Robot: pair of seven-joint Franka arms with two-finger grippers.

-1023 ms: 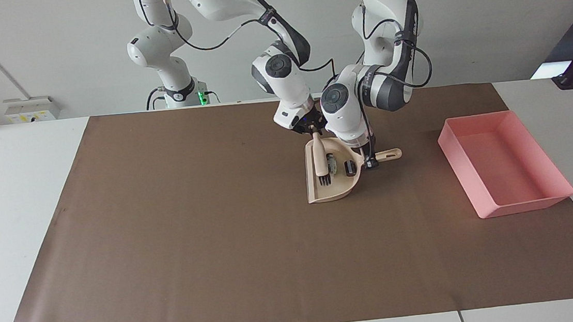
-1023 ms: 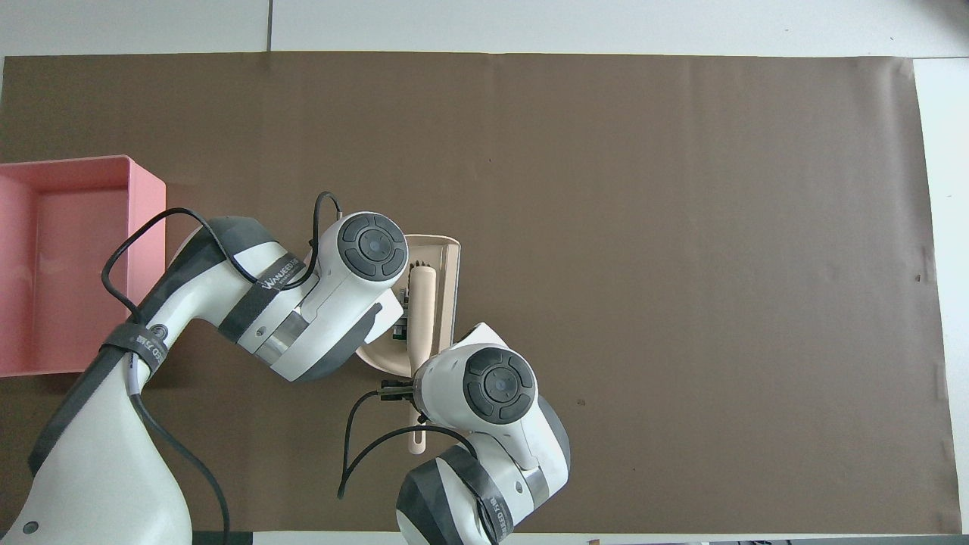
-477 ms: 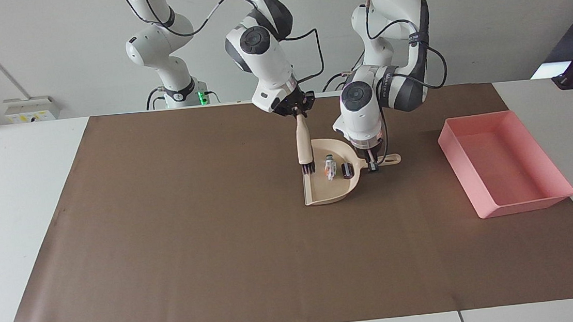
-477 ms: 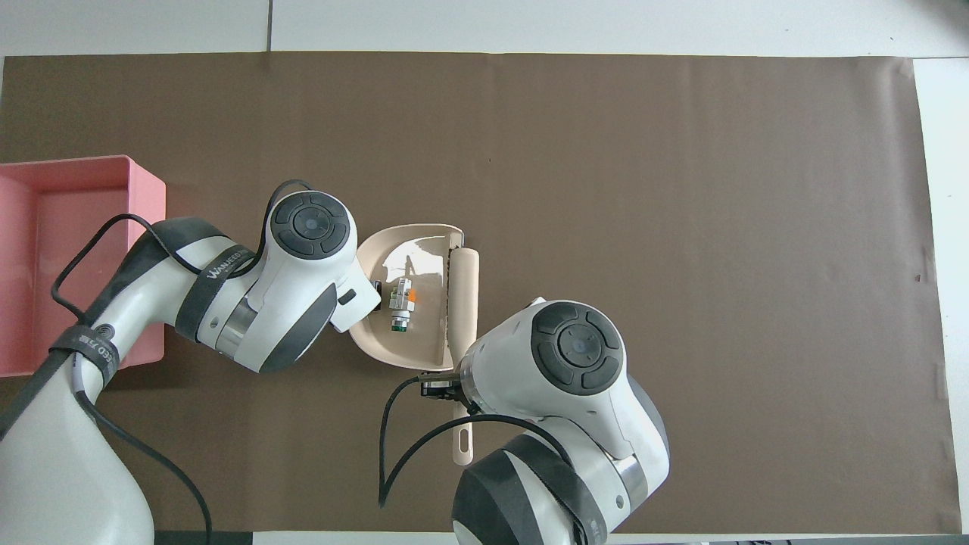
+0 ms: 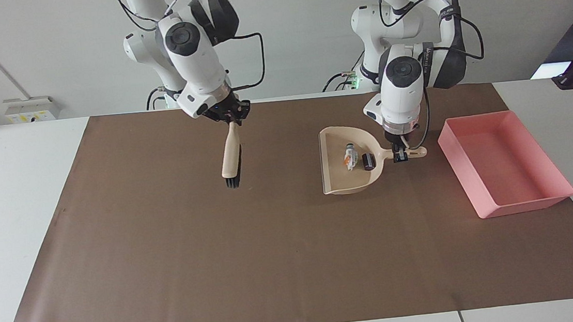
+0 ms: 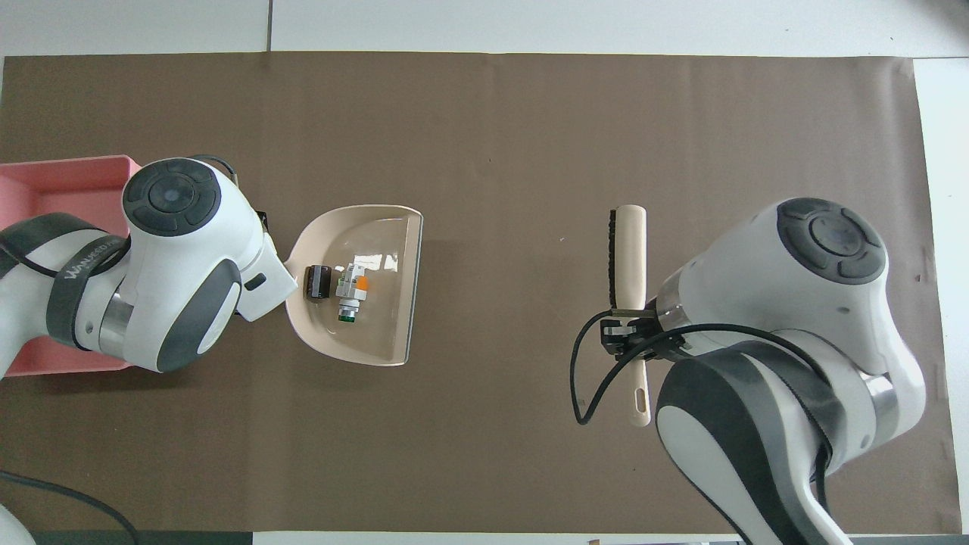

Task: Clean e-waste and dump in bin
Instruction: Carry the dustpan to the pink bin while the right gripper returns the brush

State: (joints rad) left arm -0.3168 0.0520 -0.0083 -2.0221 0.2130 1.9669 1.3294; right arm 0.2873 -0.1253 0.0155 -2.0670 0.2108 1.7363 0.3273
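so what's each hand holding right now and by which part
The left hand holds the dustpan by its handle, with the e-waste in it. The right hand holds the brush by its handle end, bristles down.

left hand [image 5: 400, 154] hidden overhead by its arm, bin [image 6: 76, 170] partly covered

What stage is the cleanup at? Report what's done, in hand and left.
Done: the e-waste lies in the dustpan, a white-grey piece and a black block.
In hand: the left pincer is shut on the dustpan's handle, beside the bin; the right pincer is shut on the brush, over bare mat.
Left: tipping the dustpan into the bin, which shows no pieces inside.
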